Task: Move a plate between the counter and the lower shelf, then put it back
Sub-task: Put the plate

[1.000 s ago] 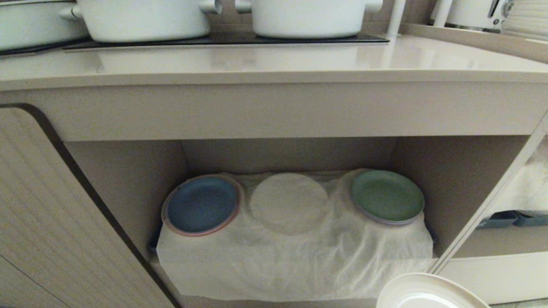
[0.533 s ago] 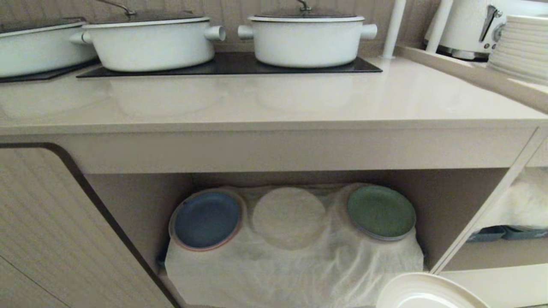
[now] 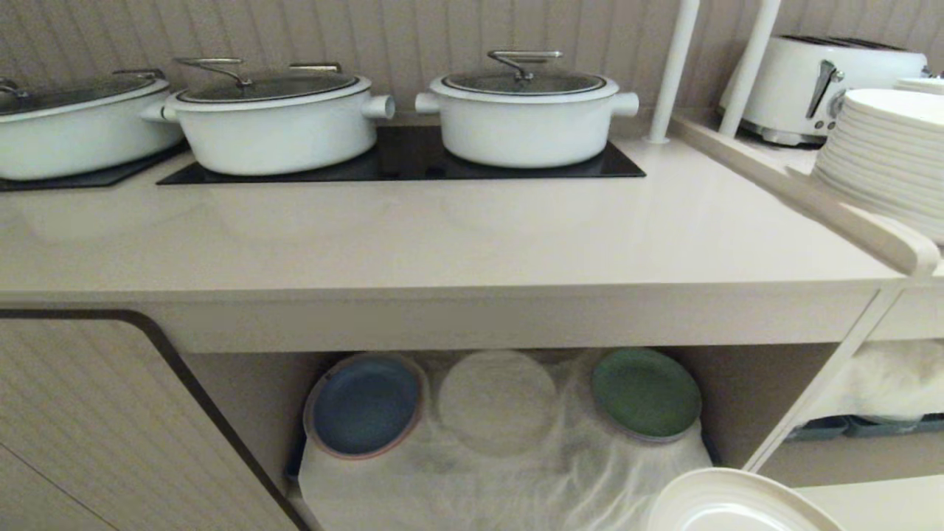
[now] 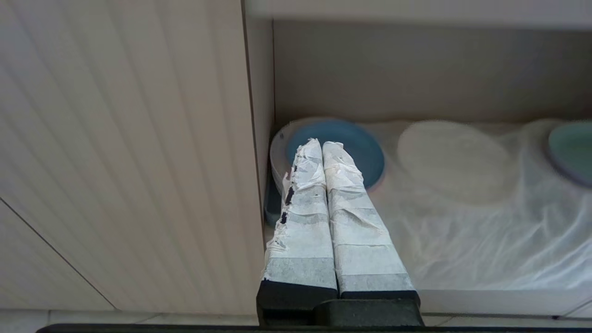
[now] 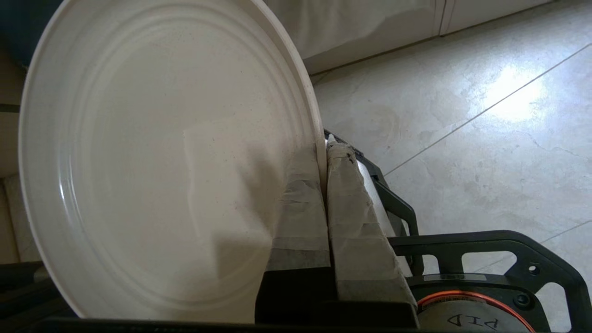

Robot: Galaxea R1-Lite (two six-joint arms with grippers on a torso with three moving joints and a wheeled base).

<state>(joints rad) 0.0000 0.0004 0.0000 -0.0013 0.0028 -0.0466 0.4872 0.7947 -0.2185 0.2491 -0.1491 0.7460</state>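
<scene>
The right hand (image 5: 323, 152) was clamped on the rim of the plate (image 5: 162, 162), one taped finger on the plate's face and one behind it, with tiled floor (image 5: 462, 115) beyond. The plate hung in that grip below the worktop (image 3: 442, 243) edge, in front of the lower shelf (image 3: 745, 391). The left hand (image 4: 321, 150) had its fingers pressed together, holding nothing, pointing toward a blue plate (image 4: 356, 148) on the shelf's white cloth (image 4: 462, 231).

I see two pots (image 3: 525, 109) on the hob panel (image 3: 413, 158) at the back of the counter (image 3: 442, 236); below, in the lower shelf (image 3: 243, 398), three plates (image 3: 498, 398) lie side by side; my held plate (image 3: 730, 505) sits front right
</scene>
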